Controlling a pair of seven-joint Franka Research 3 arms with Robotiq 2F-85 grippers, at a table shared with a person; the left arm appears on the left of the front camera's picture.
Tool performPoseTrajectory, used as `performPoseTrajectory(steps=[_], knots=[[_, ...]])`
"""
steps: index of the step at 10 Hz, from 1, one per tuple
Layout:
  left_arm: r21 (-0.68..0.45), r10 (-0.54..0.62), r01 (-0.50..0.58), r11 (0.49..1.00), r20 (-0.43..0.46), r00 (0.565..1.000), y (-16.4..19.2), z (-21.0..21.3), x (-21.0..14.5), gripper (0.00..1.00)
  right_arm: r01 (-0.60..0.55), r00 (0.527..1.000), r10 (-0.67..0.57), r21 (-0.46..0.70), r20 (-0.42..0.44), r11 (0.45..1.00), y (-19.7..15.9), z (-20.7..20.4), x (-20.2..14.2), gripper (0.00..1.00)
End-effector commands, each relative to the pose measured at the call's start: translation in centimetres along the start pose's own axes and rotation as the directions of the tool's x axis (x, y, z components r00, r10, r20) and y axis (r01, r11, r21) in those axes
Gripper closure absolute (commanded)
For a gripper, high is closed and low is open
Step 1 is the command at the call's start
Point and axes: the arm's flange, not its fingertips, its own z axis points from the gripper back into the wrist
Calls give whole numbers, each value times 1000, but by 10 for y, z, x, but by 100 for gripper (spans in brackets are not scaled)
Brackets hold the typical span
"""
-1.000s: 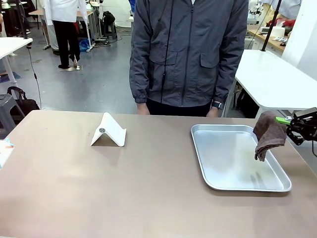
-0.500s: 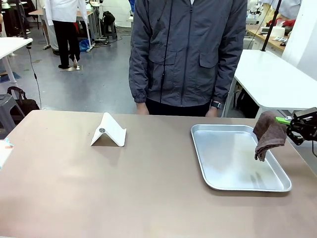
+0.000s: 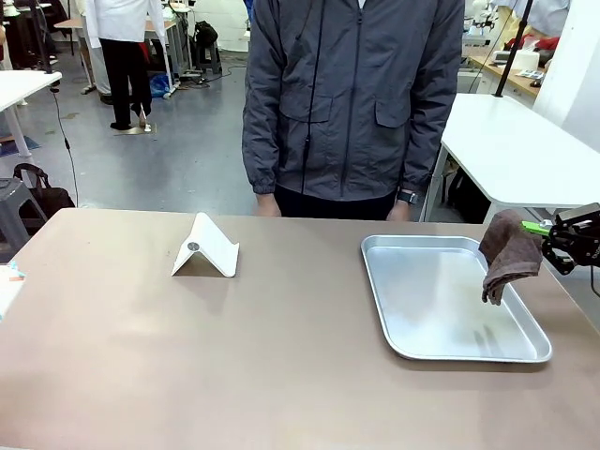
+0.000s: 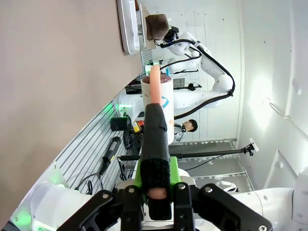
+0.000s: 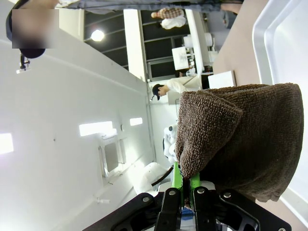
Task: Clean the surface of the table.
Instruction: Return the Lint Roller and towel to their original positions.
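The taupe-brown table (image 3: pixel 281 356) spreads across the front view. At its right edge my right gripper (image 3: pixel 536 230) is shut on a brown cloth (image 3: pixel 511 253), which hangs over the right side of a silver tray (image 3: pixel 375 281). Up close, the right gripper (image 5: pixel 185 185) pinches a fold of the cloth (image 5: pixel 240 134) above the tray (image 5: pixel 284 53). In the left wrist view my left gripper (image 4: pixel 156 192) is shut on a white lint roller with an orange handle (image 4: pixel 156 139), held above the table (image 4: pixel 57 96).
A white folded stand (image 3: pixel 206 248) sits left of the middle. A person in a grey jacket (image 3: pixel 352 103) stands at the far edge, hands by the rim. A glossy white table (image 3: pixel 516 150) stands beyond the right side. The white roller in my left gripper shows at the left edge.
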Motion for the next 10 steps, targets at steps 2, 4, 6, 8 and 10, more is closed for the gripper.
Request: performPoseTrajectory(steps=[2, 4, 6, 8, 10], knots=[[-28, -1, 0, 1000, -13, 1000, -7, -10, 16, 78, -13, 1000, 13, 16, -8, 1000, 8, -13, 2, 94], [-41, 5, -8, 999, -69, 998, -50, -47, 64, 78, -36, 998, 33, -55, -62, 998, 32, -58, 13, 94], [15, -4, 5, 1000, -99, 995, -97, -91, 110, 78, -45, 988, 27, -117, -151, 992, 50, -119, 22, 94], [142, 2, 10, 990, -85, 996, -132, -141, 151, 78, -61, 981, 32, -150, -190, 987, 60, -190, 29, 94], [316, 55, -6, 949, -147, 988, -156, -194, 186, 78, -68, 965, 11, -210, -262, 975, 55, -260, 28, 94]])
